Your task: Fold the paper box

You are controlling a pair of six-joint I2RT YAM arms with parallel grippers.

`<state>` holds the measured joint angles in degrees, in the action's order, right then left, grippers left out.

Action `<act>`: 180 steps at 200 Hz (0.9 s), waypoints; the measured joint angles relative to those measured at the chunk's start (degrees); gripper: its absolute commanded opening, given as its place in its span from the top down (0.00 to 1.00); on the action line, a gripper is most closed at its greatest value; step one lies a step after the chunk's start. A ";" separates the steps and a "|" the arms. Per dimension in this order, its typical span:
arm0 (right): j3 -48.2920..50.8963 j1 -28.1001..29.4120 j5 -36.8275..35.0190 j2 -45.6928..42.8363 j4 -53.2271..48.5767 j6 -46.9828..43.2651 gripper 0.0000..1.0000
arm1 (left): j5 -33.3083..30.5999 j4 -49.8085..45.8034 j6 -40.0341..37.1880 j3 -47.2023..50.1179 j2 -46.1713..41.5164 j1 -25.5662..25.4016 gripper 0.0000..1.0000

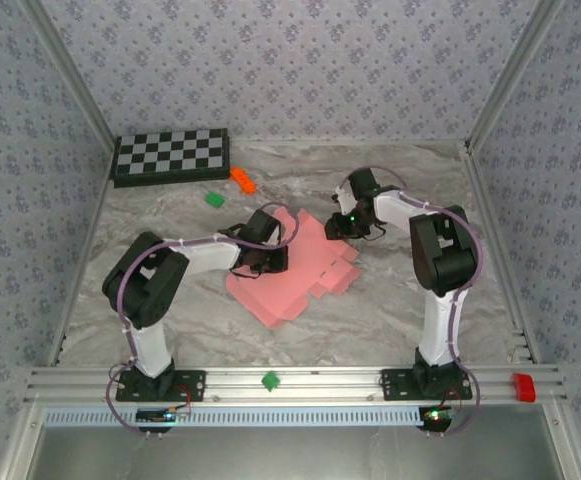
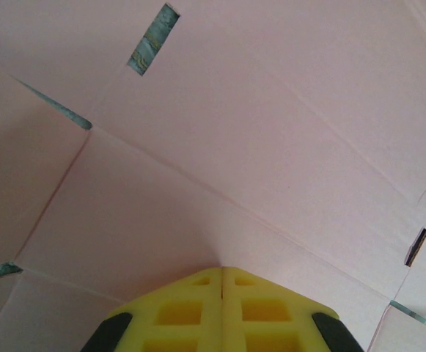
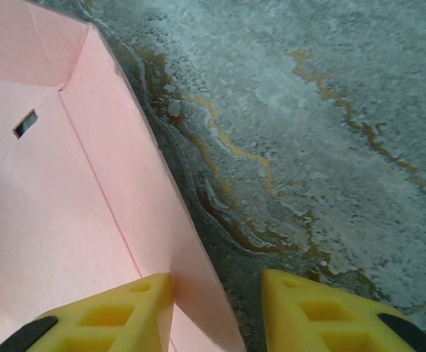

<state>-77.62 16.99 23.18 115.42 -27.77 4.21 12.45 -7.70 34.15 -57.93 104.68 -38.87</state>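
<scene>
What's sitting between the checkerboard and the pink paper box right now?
In the top view, an orange brick and a small green block lie between the checkerboard and the paper box.

box (image 1: pixel 280 290): plain pink
desk (image 1: pixel 350 335): grey marble, tan veins
checkerboard (image 1: pixel 170 156): black and white squares
brick (image 1: pixel 242 180): orange
pads (image 3: pixel 110 315): yellow
walls (image 1: pixel 300 60): pale, small floral print

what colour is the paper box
The paper box is plain pink, clearest in the top external view.

The left wrist view crops the paper box (image 2: pixel 256 147).
</scene>
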 measured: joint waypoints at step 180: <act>0.11 2.16 -1.18 -5.40 -1.46 -7.78 0.99 | 0.46 -0.04 0.00 -0.46 0.11 -0.02 1.00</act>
<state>-77.52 19.16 22.00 110.02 -29.23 -3.57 12.91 -7.75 34.15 -58.39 104.79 -38.89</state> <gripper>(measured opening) 0.056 0.046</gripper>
